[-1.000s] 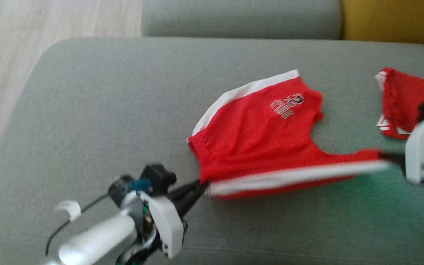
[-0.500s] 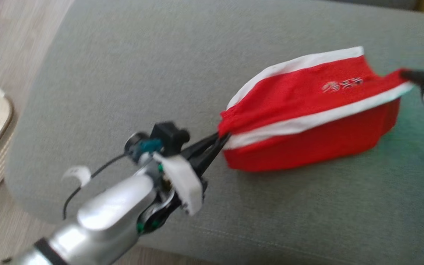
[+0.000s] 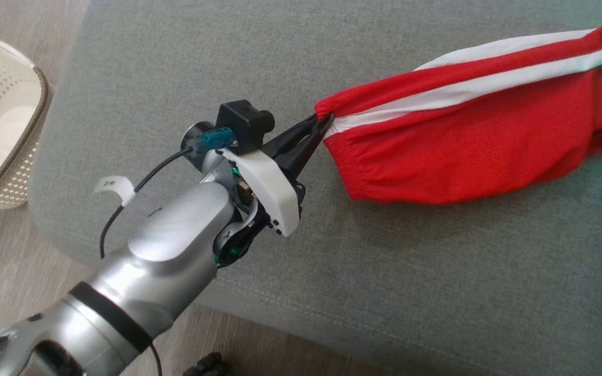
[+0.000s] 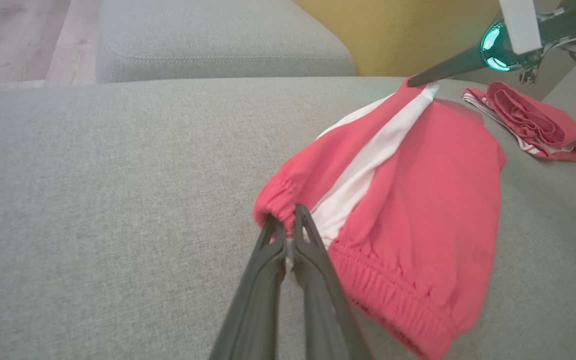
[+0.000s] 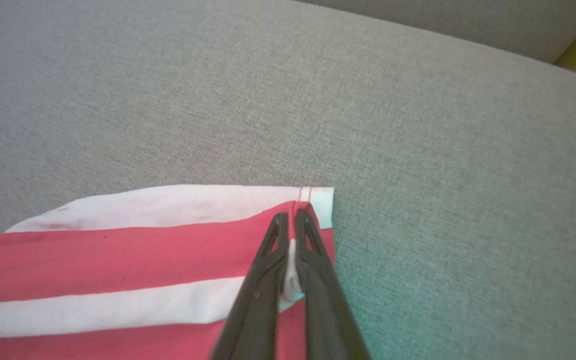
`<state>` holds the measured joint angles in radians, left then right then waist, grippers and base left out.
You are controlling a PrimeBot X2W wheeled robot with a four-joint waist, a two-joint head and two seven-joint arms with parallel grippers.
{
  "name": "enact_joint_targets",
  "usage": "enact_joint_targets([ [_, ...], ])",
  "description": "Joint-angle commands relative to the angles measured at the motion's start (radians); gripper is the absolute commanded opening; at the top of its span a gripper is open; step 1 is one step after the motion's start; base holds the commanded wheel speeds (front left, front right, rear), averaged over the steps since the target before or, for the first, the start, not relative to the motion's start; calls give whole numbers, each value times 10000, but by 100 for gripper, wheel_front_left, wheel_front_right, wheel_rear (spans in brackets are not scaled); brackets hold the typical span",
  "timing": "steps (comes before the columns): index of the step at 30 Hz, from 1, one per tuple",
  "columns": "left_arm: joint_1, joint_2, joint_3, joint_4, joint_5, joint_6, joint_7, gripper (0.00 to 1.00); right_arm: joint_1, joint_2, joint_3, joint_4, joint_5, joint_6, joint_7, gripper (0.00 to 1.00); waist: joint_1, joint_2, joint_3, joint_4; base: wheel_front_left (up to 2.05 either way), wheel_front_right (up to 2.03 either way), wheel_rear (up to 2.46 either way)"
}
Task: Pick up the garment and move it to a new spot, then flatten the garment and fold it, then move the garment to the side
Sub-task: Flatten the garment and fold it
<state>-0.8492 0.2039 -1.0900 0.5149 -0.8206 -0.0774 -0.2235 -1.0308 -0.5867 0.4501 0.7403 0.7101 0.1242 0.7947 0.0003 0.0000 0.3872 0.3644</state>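
the red fabric shorts with white side stripes (image 3: 463,151) stretch across the grey fabric sofa seat (image 3: 175,78), long axis running from the left claw (image 3: 323,121), clamped on the waistband corner, to the right claw (image 5: 292,216), clamped on the hem corner opposite.

The head camera looks steeply down from above the near left corner of the sofa seat (image 3: 437,292). It is far enough back to take in the floor (image 3: 3,250) and a basket (image 3: 39,86) beyond that corner. The left wrist camera sits low and close over the seat, facing along the left end effector (image 4: 285,225) across to the grey cushion (image 4: 218,45) behind. The right wrist camera hovers even closer, angled down along the right end effector (image 5: 292,217). All three share the red shorts (image 3: 463,141). The left wrist view also catches the right end effector at the shorts' far end.
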Motion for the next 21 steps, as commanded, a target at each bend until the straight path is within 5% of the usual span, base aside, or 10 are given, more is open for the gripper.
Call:
enact_joint_targets([
  [1,-463,136,357,-70,38,-61,-129,0,-240,-35,25,-226,-109,65,-101,0,-3,0,94,51,0,0,0],
  [7,-634,-228,266,563,115,-263,-252,0,-375,-45,218,147,-285,65,-246,0,-3,0,204,6,0,0,0],
  [8,-659,-274,276,650,119,-284,-269,37,-407,-49,214,219,-316,65,-321,0,-3,0,212,-11,0,0,0],
  [9,-684,-318,312,732,130,-297,-290,82,-441,-38,185,287,-351,65,-447,11,-3,0,212,-30,0,0,0],
  [10,-696,-364,387,816,125,-300,-310,100,-475,-14,127,358,-400,65,-636,90,-3,0,209,-54,0,0,0],
  [11,-706,-403,467,896,128,-299,-327,100,-521,20,47,442,-464,65,-866,100,-3,0,206,-84,0,0,0],
  [21,-344,-558,1778,1359,541,40,-380,100,-649,562,-333,1337,-1276,65,-3897,100,-3,0,-292,-595,0,0,0],
])
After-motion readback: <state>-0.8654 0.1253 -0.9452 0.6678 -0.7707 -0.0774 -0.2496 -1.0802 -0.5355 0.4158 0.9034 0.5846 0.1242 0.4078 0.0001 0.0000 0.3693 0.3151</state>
